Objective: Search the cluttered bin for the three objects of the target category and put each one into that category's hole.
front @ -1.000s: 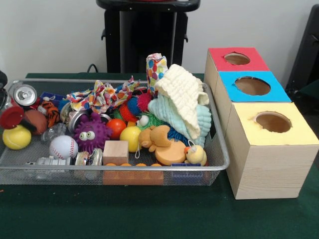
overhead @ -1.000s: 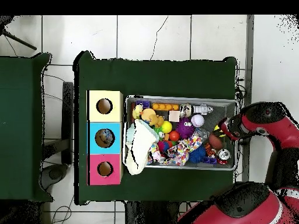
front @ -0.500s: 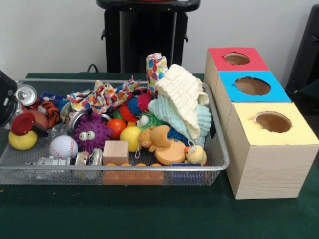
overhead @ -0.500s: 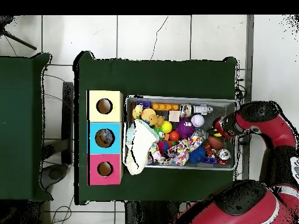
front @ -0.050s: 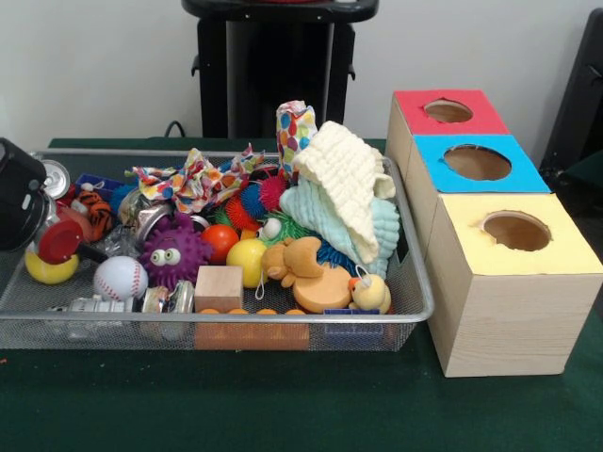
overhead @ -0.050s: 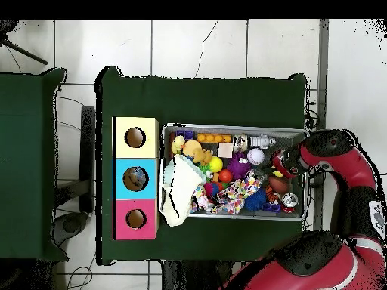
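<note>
End effector [front @ -0.050s: 58,242] low in bin [front @ -0.050s: 415,282], by yellow ball [front @ -0.050s: 49,270]

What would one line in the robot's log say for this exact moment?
arm: over bin's end away from boxes | gripper: low among toys, grip unclear | mesh bin: full | yellow ball: beside gripper | boxes: untouched

Arm [overhead @ -0.050s: 344,162]: glossy red curved shells with black joints and a white mark on one link; black rounded wrist housing [front @ -0.050s: 19,193], round red end piece [front @ -0.050s: 58,241]; wide red-and-black base [overhead @ -0.050s: 314,268].
</note>
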Controlling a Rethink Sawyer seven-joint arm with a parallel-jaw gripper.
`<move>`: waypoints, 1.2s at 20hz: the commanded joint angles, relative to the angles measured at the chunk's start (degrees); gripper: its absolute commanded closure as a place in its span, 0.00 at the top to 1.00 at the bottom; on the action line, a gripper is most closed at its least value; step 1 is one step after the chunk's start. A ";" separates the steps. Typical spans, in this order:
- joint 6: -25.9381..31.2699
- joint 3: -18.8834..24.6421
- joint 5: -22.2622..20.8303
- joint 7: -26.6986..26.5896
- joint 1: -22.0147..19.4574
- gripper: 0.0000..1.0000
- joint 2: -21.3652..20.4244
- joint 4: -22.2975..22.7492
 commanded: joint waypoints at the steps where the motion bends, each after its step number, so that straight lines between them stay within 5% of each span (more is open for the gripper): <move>1: -5.91 4.73 -4.99 -16.41 -1.48 0.00 5.33 -0.78; 2: -7.01 4.93 -5.18 -17.09 -1.63 1.00 5.11 -0.33; 10: -4.72 5.08 -6.27 -16.09 -1.03 1.00 5.50 -2.99; 17: -8.11 5.34 -6.15 -15.26 -1.14 1.00 4.48 -2.04; 21: -14.88 4.56 -6.07 -11.97 -1.42 1.00 2.74 1.90; 24: -14.59 3.66 -5.56 -9.31 -1.65 1.00 2.59 4.49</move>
